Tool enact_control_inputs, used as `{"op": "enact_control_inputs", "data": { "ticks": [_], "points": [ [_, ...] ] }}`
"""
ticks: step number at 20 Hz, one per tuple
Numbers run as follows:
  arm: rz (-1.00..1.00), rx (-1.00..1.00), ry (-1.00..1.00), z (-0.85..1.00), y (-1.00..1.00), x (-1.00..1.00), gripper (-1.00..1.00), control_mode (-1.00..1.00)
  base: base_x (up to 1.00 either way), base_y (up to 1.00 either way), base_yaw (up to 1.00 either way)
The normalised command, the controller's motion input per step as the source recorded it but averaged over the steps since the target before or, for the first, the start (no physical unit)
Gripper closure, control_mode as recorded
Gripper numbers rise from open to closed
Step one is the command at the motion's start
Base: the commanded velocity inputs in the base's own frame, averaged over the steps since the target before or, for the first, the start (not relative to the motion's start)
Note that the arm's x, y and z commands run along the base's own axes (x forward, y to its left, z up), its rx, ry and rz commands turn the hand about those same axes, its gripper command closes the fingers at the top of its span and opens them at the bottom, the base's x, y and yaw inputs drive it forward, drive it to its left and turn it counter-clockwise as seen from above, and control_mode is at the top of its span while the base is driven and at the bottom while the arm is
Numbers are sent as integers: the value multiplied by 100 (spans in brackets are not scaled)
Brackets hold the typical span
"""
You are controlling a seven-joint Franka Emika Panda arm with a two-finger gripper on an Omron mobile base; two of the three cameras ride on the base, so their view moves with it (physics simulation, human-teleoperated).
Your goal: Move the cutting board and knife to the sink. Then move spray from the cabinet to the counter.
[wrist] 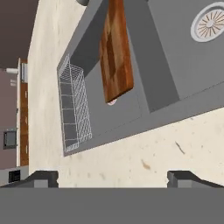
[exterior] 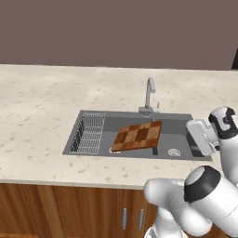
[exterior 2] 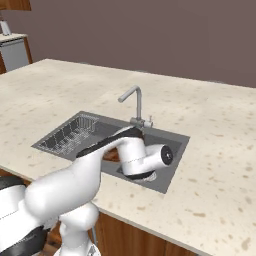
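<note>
While jaws agape, cutting board [wrist: 116, 52] in sink [wrist: 166, 65], well beyond

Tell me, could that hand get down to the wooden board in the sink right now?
Probably yes. The cutting board lies uncovered in the sink, nothing on top of it, and the open hand hovers by the basin's near edge with nothing between them.

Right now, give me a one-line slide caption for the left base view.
Cutting board lies tilted in the sink beside the wire rack, faucet behind it.
</note>
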Motion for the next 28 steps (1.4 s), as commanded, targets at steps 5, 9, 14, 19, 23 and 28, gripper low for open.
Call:
{"op": "enact_control_inputs", "data": {
  "ticks": [5, 9, 14, 19, 23, 28],
  "points": [
    [0, -6, -14, 90, 56, -85, -100, -100, 0, 0, 0],
    [0, -13, -8, 50, 83, -82, -100, -100, 0, 0, 0],
    [5, -7, -2, 0, 49, -55, -100, -100, 0, 0, 0],
    [4, 0, -2, 0, 12, -16, -100, 100, -55, 74, 17],
    [0, 0, 0, 0, 0, 0, -100, 100, -62, 100, 18],
    [0, 0, 0, 0, 0, 0, -100, 100, -49, 100, 15]
  ]
}}
